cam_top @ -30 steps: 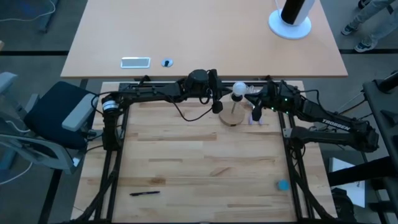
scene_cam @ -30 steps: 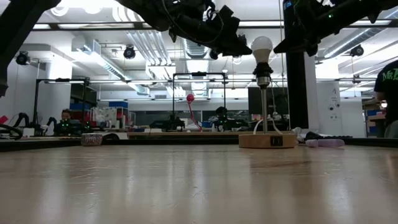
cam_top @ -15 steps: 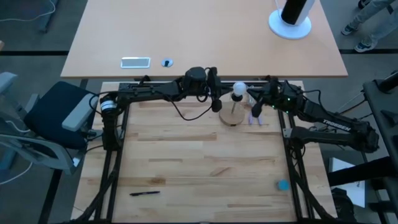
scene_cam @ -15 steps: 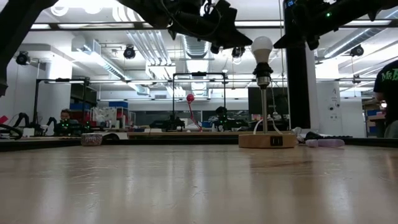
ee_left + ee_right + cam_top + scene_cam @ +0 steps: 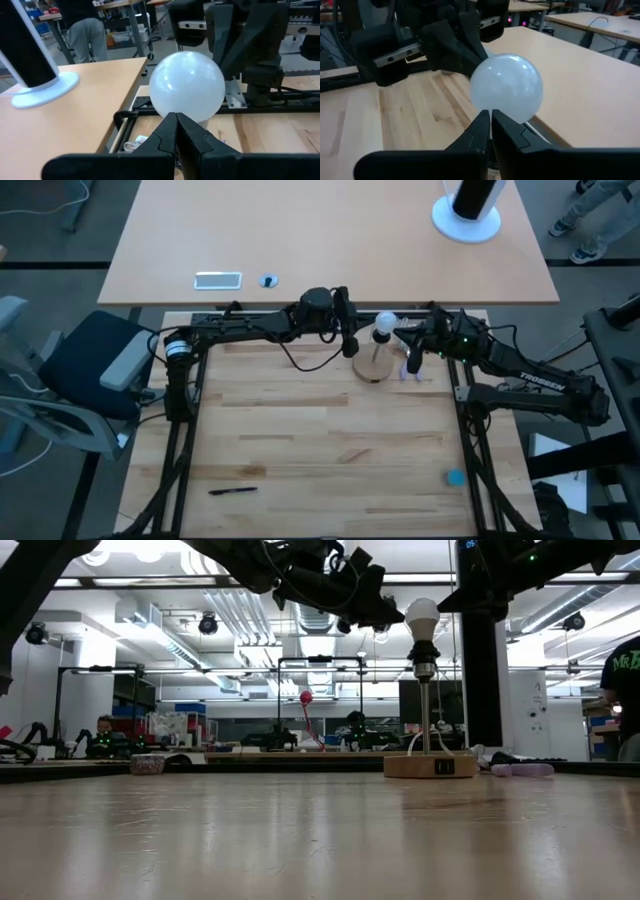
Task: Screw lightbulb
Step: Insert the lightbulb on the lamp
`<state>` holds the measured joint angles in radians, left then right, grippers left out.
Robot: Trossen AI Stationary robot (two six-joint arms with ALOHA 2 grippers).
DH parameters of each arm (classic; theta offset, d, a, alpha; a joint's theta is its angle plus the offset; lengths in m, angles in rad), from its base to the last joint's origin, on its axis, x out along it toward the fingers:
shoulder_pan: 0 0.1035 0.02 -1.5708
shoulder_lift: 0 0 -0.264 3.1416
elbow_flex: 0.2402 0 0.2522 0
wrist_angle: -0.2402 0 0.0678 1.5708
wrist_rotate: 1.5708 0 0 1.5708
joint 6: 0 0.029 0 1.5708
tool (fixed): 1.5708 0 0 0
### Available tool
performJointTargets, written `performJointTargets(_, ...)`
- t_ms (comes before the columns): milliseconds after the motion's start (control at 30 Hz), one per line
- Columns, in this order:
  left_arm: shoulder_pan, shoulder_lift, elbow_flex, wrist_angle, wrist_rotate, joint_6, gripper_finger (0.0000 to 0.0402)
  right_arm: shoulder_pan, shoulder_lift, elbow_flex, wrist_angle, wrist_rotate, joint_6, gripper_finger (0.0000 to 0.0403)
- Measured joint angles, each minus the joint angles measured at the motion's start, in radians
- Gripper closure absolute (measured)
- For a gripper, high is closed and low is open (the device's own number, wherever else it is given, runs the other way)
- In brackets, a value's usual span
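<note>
The bulb [image 5: 421,616] stood upright, white and frosted, round end up, its narrower greyish screw end pointing down into the socket on a thin post. It sat high above the tabletop at the far edge, over a round wooden disc. From above, the bulb [image 5: 384,322] showed as a small white dome. Close up, its glass [image 5: 187,85] looked smooth and unlit.

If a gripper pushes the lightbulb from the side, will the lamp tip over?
Probably it could: the lightbulb sits high on a thin post above a small wooden base. Its smooth round surface looks slippery, and likely fragile.
</note>
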<state>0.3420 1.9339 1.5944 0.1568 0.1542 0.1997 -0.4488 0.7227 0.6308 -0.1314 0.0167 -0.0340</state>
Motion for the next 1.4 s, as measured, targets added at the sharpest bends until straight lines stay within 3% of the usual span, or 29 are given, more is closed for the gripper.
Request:
performJointTargets(267, -0.002, -0.007, 0.0, -0.061, -0.014, 0.0, 0.0401, 0.0, -0.027, 0.0, -0.07, 0.049, 0.019, 0.039)
performJointTargets(433, -0.006, -0.029, 0.0, -0.065, 0.102, 0.0, 0.0401, -0.003, -0.042, 0.0, -0.084, 0.142, -0.014, 0.039)
performJointTargets(533, -0.008, -0.025, 0.0, -0.036, 0.115, 0.0, 0.0401, -0.004, -0.031, 0.0, -0.043, 0.149, -0.045, 0.039)
performJointTargets(1167, -0.006, -0.006, 0.0, -0.042, -0.035, 0.0, 0.0401, 0.0, 0.044, 0.0, 0.002, 0.052, -0.026, 0.039)
performJointTargets(1400, -0.007, -0.025, 0.0, -0.113, -0.007, 0.004, 0.0401, -0.003, 0.023, 0.0, -0.059, 0.165, -0.025, 0.039)
